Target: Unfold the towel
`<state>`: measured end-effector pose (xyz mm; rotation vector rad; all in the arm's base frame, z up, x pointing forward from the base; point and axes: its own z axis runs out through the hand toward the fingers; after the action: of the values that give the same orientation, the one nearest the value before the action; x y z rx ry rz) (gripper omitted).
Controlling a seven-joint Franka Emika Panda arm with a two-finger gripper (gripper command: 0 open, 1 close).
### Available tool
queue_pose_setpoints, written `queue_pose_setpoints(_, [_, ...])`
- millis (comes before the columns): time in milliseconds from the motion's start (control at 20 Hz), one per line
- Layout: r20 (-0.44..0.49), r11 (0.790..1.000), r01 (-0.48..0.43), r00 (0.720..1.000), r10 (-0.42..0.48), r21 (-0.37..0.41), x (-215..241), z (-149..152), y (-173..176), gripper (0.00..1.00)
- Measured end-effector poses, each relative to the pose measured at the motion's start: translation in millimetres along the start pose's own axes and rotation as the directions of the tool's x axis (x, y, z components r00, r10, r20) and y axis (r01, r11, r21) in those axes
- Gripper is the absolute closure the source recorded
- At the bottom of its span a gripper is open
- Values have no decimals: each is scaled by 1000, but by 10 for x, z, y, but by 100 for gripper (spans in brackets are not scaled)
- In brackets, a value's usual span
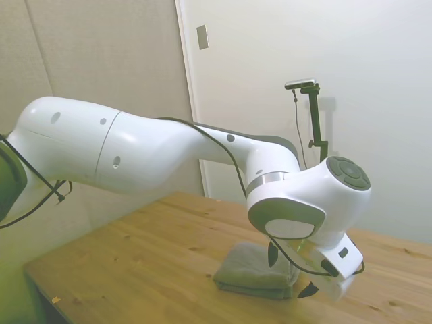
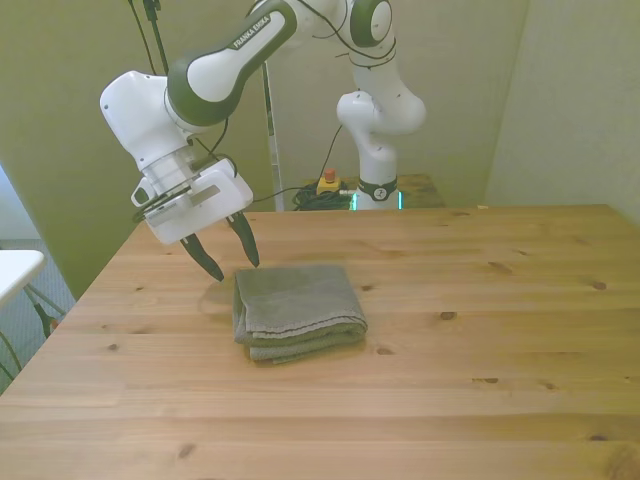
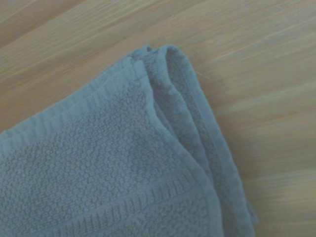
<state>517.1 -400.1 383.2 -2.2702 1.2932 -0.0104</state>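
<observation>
Table [image 2: 480, 400] first: we see a wooden top of pale knotty planks filling the lower half of the front view and running across the bottom of the side view. We see the white Franka arm [image 2: 215, 70] next, sweeping from the top middle of the front view down to the upper left, and in the side view stretching from the left edge to a bulky joint at the lower right.

We find the towel [image 2: 297, 310] just left of centre in the front view, lying flat on the table, folded into a thick, roughly square pad with several layers stacked at the edge nearest the bottom of the frame. In the side view the towel [image 1: 253, 271] sits at the lower middle, partly hidden behind the wrist. We see the towel [image 3: 103, 173] up close in the wrist view: a grey-green terry corner with a woven band and at least three layered, hemmed edges over the wood.

We see the gripper [image 2: 230, 255] at the towel's upper left corner in the front view, tilted, its two dark fingers [image 2: 208, 262] spread well apart and holding nothing. Their tips hang just above the table beside that corner; we cannot tell whether the nearer one touches the cloth.
</observation>
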Motion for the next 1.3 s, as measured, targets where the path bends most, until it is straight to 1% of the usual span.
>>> queue_pose_setpoints(200, [18, 999, 33, 999, -34, 37, 3, 99, -51, 100])
queue_pose_setpoints(500, [38, 996, 70, 997, -71, 49, -6, 239, -152, 100])
queue_pose_setpoints(1300, [49, 996, 75, 996, -77, 48, -14, 309, -183, 100])
